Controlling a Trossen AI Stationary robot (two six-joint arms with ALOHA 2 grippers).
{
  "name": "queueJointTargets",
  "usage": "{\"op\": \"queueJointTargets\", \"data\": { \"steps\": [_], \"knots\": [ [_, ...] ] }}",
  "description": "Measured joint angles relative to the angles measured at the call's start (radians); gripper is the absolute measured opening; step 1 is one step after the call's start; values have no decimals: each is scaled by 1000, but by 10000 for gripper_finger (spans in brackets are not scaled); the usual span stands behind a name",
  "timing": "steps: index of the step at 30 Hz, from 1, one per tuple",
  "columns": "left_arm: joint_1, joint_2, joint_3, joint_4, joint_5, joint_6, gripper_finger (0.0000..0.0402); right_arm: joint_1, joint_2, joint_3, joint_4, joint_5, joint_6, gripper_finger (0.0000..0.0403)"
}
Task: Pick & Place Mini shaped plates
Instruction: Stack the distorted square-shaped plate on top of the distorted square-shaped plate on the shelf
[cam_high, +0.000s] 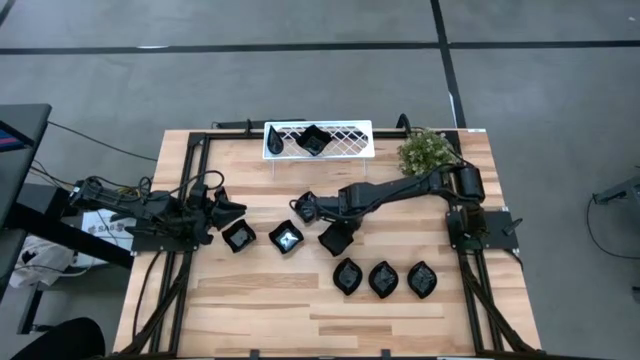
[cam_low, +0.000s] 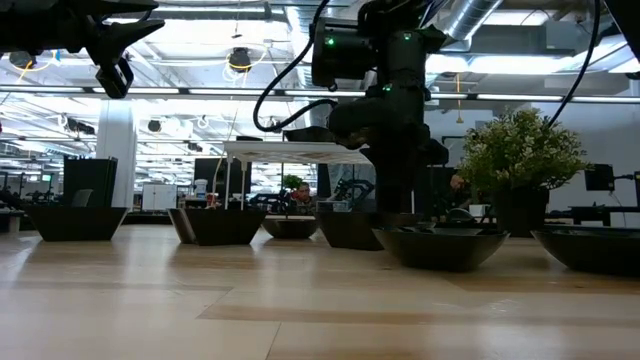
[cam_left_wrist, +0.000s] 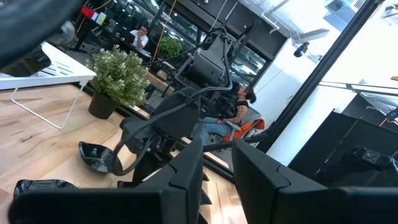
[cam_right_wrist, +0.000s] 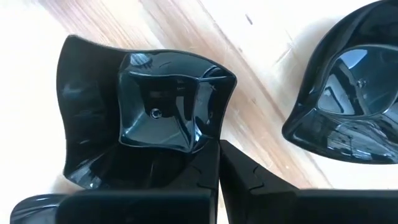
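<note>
The mini shaped plates (cam_high: 383, 279), small glossy black dishes, lie spread over the pale wooden slatted table (cam_high: 250, 310), seven in all.

The dark right arm (cam_high: 400, 190) reaches from its base at the table's right edge across to the middle. The dark left arm (cam_high: 120, 205) waits raised at the left edge.

A white lattice tray on wire legs (cam_high: 345, 140) stands at the far side and has two black dishes (cam_high: 312, 140) in it. Just to its right stands a green leafy potted plant (cam_high: 428, 152).

Three leaf-shaped dishes (cam_high: 348, 277) sit in a row at the near right. Two rounded-square dishes (cam_high: 240, 237) lie side by side left of centre, a darker square one (cam_high: 335, 238) sits under the right arm's wrist, and a small square dish with a flared rim (cam_high: 305, 207) rests on the wood at that arm's tip.

The right gripper (cam_right_wrist: 219, 155) points down at the darker square dish, its two fingers pressed fully together and touching the near rim. Whether any of the rim is pinched between them cannot be told.

The left gripper (cam_high: 225, 209) is raised beside the leftmost square dish, its fingers (cam_left_wrist: 186, 180) parted by a moderate gap with nothing between them.
</note>
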Motion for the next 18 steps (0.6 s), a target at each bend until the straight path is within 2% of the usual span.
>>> {"op": "queueJointTargets", "data": {
  "steps": [11,18],
  "knots": [
    [0,0,0,0,0,3,88,-1,0,0,11,-33,-17,3],
    [0,0,0,0,0,3,88,4,0,0,13,-26,-32,46]
  ]
}}
